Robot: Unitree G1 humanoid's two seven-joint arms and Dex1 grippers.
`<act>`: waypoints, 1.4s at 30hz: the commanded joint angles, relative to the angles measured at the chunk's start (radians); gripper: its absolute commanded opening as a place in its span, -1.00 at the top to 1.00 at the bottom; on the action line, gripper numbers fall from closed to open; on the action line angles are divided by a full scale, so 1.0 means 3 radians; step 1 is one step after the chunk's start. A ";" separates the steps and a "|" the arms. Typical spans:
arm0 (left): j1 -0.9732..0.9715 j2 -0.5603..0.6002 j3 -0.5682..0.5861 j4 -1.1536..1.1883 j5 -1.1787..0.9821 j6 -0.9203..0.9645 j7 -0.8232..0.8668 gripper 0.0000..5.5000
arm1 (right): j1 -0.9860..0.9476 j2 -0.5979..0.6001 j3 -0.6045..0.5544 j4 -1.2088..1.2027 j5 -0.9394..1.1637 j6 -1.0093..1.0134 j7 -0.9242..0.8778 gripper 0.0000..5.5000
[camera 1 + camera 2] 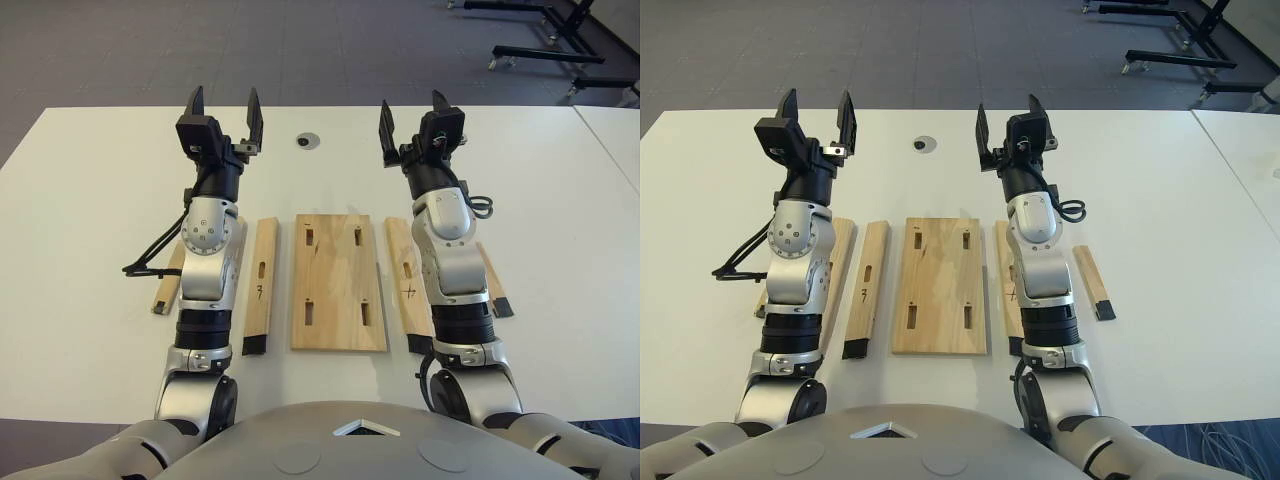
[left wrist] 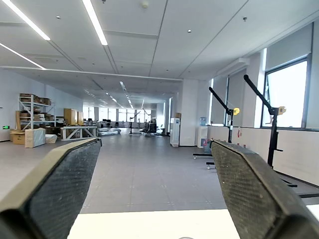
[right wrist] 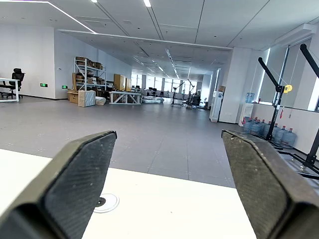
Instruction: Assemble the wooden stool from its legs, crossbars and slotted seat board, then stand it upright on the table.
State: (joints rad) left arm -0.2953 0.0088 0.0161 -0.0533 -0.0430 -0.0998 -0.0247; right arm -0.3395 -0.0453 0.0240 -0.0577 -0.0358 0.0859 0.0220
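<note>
The slotted seat board lies flat mid-table. A wooden leg with a slot and a dark end lies just to its left. Another leg sits mostly hidden under my left arm, and a short crossbar lies outside it. On the right, a leg lies partly under my right arm, with a short crossbar outside it. My left gripper and right gripper are both open and empty. They are held above the far half of the table, past the parts. Their fingers stand wide apart.
A round cable grommet sits in the white table between the two grippers. A second table adjoins on the right. Black stand bases stand on the floor beyond the far edge.
</note>
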 commanded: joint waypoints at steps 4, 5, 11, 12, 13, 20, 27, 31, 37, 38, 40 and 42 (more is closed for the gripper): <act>-0.0008 0.0020 0.0057 -0.0011 -0.0028 0.0103 0.0026 -0.46 | -0.0008 0.0010 0.0012 0.0000 0.0067 -0.0038 0.0079 -0.41; -0.0008 0.0034 0.0052 -0.0008 0.0002 0.0106 0.0032 -0.46 | -0.0004 0.0014 0.0022 -0.0003 0.0079 -0.0056 0.0097 -0.41; -0.0053 0.0084 0.0022 0.0062 0.0145 0.0026 0.0044 -0.46 | 0.0007 0.0035 0.0029 -0.0006 0.0114 -0.0123 0.0153 -0.41; -0.0052 0.0084 0.0020 0.0062 0.0144 0.0029 0.0042 -0.46 | 0.0003 0.0033 0.0030 -0.0006 0.0120 -0.0125 0.0159 -0.41; -0.0052 0.0084 0.0017 0.0064 0.0143 0.0031 0.0041 -0.46 | 0.0000 0.0030 0.0035 -0.0002 0.0120 -0.0127 0.0162 -0.41; -0.0010 0.0081 0.0000 0.0051 0.0204 0.0024 0.0089 -0.46 | -0.0024 0.0009 0.0067 0.0057 0.0113 -0.0150 0.0214 -0.41; 0.0003 0.0087 -0.0009 0.0056 0.0237 -0.0001 0.0094 -0.46 | -0.0031 0.0011 0.0079 0.0074 0.0075 -0.0169 0.0214 -0.41; -0.0020 0.0088 -0.0008 0.0075 0.0225 0.0002 0.0076 -0.46 | -0.0068 0.0016 0.0074 0.0114 0.0066 -0.0193 0.0193 -0.41; -0.0050 0.0094 0.0003 0.0121 0.0243 -0.0014 0.0095 -0.46 | -0.0160 0.0055 -0.0018 0.0186 0.0170 -0.0180 0.0164 -0.41; -0.0050 0.0091 0.0004 0.0122 0.0242 -0.0018 0.0098 -0.46 | -0.0169 0.0050 -0.0020 0.0190 0.0166 -0.0180 0.0164 -0.41; -0.0055 0.0086 0.0004 0.0135 0.0243 -0.0026 0.0106 -0.46 | -0.0168 0.0031 0.0004 0.0208 0.0134 -0.0199 0.0174 -0.41; -0.0048 0.0080 0.0000 0.0136 0.0245 -0.0030 0.0112 -0.46 | -0.0165 0.0028 0.0020 0.0214 0.0121 -0.0206 0.0178 -0.41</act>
State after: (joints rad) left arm -0.2957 0.0297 0.0154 -0.0241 0.0235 -0.1056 0.0044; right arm -0.3746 -0.0325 0.0281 -0.0042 0.0067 0.0270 0.0718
